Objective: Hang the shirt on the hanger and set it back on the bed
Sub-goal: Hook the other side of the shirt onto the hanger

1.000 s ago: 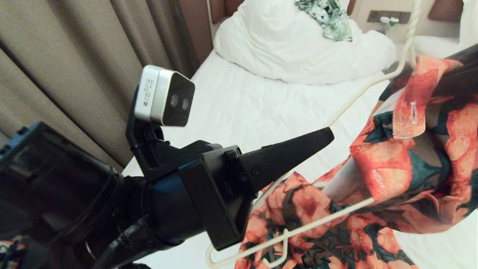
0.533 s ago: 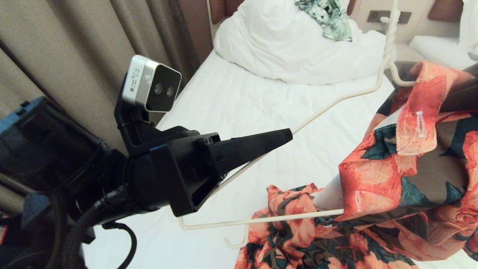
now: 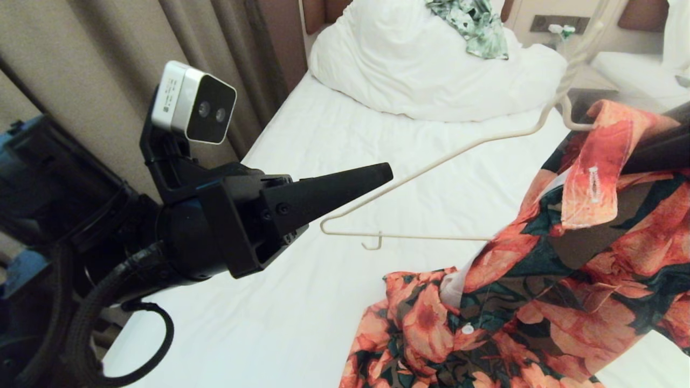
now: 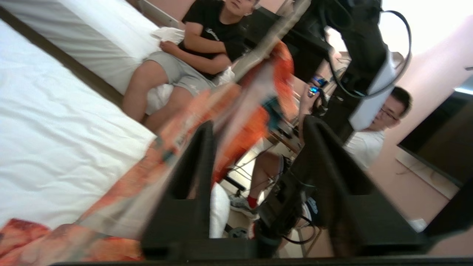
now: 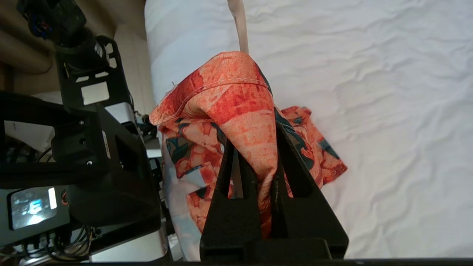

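White sheets cover the bed (image 3: 377, 161) that fills most of the room ahead, with brown curtains (image 3: 108, 81) hanging along its far-left side and a bunched duvet (image 3: 420, 70) heaped near the headboard. A small green leafy garment (image 3: 474, 27) lies on top of that duvet. Above the sheet, the cream wire hanger (image 3: 431, 161) hangs in the air, one end bare and pointing toward the curtains, the other end buried in the flowered shirt (image 3: 539, 302). The shirt is lifted by its collar on the side of the bed away from the curtains, and its lower folds drape down onto the sheet. The right gripper (image 5: 260, 162) is pinched tight on a fold of the shirt's orange collar cloth, with the hanger's pale wire running right alongside its fingers; whether the wire itself is caught in the pinch I cannot tell. The left gripper (image 3: 372, 175) floats over the sheet on the curtain side of the hanger, just beside the hanger's bare end and not touching it, its fingers (image 4: 199, 155) spread apart with nothing between them. Beyond the bed two people (image 4: 199, 40) sit beside a second white bed.
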